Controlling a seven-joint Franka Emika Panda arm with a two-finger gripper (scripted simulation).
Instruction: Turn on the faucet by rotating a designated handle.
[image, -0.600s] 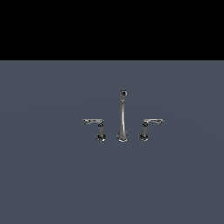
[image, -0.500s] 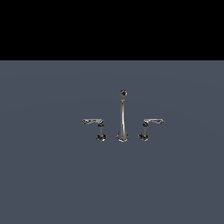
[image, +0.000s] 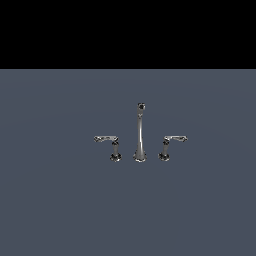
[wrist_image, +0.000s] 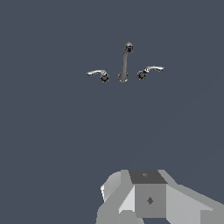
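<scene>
While well apart from the gripper (wrist_image: 148, 199) — fingers hidden, opening impossible to tell — stands untouched on the grey floor (image: 60, 200): designated handle (image: 170, 145), just beside the faucet (image: 140, 135) spout, exterior view's right.

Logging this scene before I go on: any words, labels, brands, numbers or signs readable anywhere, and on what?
None readable in either view.
The faucet and the designated handle: bare chrome, no lettering.
Gripper housing, wrist view: one small dark diamond mark, not text.
The grey surface: plain.
</scene>
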